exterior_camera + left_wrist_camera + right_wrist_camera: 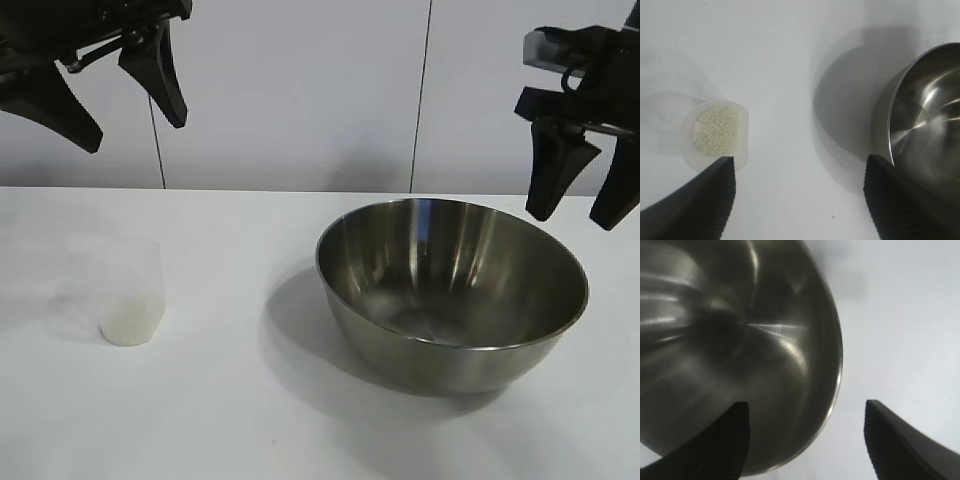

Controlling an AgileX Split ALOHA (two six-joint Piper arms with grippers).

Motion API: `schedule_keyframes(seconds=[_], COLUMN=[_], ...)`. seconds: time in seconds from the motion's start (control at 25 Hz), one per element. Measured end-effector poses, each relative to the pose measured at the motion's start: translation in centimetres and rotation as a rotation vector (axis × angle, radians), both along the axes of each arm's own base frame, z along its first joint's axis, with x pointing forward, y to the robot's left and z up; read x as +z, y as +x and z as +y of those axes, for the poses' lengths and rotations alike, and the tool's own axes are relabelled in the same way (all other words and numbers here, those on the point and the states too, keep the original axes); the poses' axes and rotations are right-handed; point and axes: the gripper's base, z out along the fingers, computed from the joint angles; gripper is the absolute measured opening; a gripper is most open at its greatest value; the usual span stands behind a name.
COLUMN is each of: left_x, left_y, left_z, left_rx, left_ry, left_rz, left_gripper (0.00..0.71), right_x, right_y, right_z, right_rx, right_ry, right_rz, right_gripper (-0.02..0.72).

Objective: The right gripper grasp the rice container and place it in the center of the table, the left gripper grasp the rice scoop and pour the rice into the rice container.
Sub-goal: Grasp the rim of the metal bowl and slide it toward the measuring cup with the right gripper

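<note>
- The rice container (452, 290) is seen standing upright on the table (250, 420), right of the middle in the exterior view, with a dark shadow cast on the tabletop at its left side.
- Its inside is shiny, and no grains can be made out in it.
- The right gripper (582, 218) is held in the air above the far right part of the container's rim, fingers pointing down and spread apart, with nothing between them.
- In the right wrist view, one finger of the right gripper (805, 440) is seen over the inside of the rice container (730, 355) and the other over bare table (900, 315) outside it, so the rim lies between the two; no contact with the rim can be made out.
- The rice scoop (128, 292) is seen standing upright on the table well to the left of the container, apart from it.
- The rice (130, 325) is seen as a low white layer in the bottom of the scoop.
- The left gripper (135, 135) is held high at the upper left, well above the scoop, its fingers spread wide and empty.
- In the left wrist view, the rice scoop (715, 134) with the rice (715, 130) is seen just beside one finger of the left gripper (800, 200), and the rice container (925, 120) by the other.
- The scoop's side handle cannot be told clearly in any view.
</note>
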Motion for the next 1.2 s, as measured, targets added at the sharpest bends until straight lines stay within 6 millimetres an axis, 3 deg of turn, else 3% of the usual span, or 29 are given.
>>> schedule_keyframes(seconds=[0.36, 0.4, 0.48, 0.56, 0.68, 0.84, 1.0, 1.2], left_x=[0.0, 0.0, 0.0, 0.0, 0.0, 0.0, 0.0, 0.0], left_y=[0.0, 0.0, 0.0, 0.0, 0.0, 0.0, 0.0, 0.0], left_z=[0.0, 0.0, 0.0, 0.0, 0.0, 0.0, 0.0, 0.0], left_rx=[0.0, 0.0, 0.0, 0.0, 0.0, 0.0, 0.0, 0.0], left_ry=[0.0, 0.0, 0.0, 0.0, 0.0, 0.0, 0.0, 0.0], left_rz=[-0.001, -0.001, -0.001, -0.001, -0.001, -0.001, -0.001, -0.001], left_gripper=[0.522, 0.522, 0.522, 0.522, 0.522, 0.522, 0.522, 0.522], right_x=[-6.4, -7.0, -7.7, -7.8, -7.8, -7.5, -5.6, -5.0], right_y=[1.4, 1.6, 1.7, 1.7, 1.8, 1.7, 1.2, 0.9], right_z=[0.4, 0.6, 0.8, 0.9, 1.0, 1.3, 2.0, 5.1], right_rx=[-0.074, -0.089, -0.103, -0.08, -0.065, -0.034, -0.004, 0.045], right_ry=[0.047, 0.066, 0.095, 0.103, 0.11, 0.14, 0.206, 0.218], right_rz=[0.037, 0.043, 0.057, 0.046, 0.036, 0.037, 0.018, -0.008], right_gripper=[0.448, 0.426, 0.293, 0.114, 0.034, 0.02, 0.02, 0.019])
